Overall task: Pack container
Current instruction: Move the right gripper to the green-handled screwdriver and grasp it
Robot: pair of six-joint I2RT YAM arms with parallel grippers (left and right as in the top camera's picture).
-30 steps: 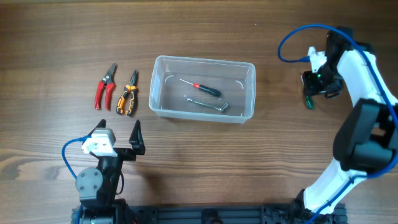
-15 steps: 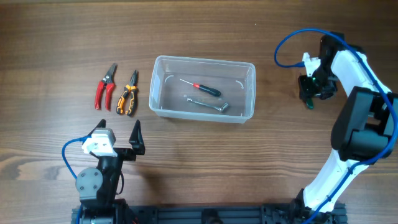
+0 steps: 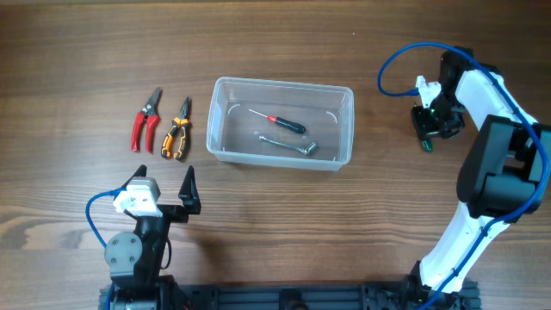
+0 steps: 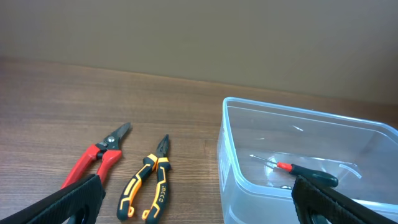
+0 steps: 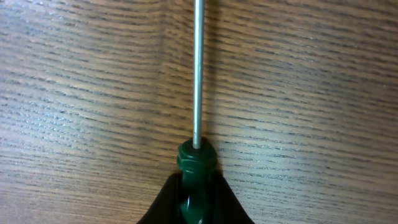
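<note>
Right gripper (image 3: 433,123) is clamped on the green screwdriver (image 5: 196,163). The wrist view shows the green handle pinched between the two black fingers (image 5: 163,200), with the metal shaft pointing straight out over the wood. Can't tell if the shaft touches the table (image 3: 77,52) or just sits above it.

Left gripper (image 3: 164,181) is spread wide with nothing in it, parked well up near the front edge of the table.

The container (image 3: 284,83) sits around the middle of the table, long side facing the arms. Inside it there's a red-and-black screwdriver (image 3: 280,120) and a metal wrench (image 3: 289,145), lying close together but apart.

Room-wise, there's a broad strip of bare wood between the container's right wall and the right gripper, and another between its front wall and the left gripper. On the left, the orange pliers (image 3: 178,129) are near the container without touching it, and the red snips (image 3: 145,120) are just beside them.

There's small lettering on one pliers handle in the left wrist view, too tiny to read for sure.
</note>
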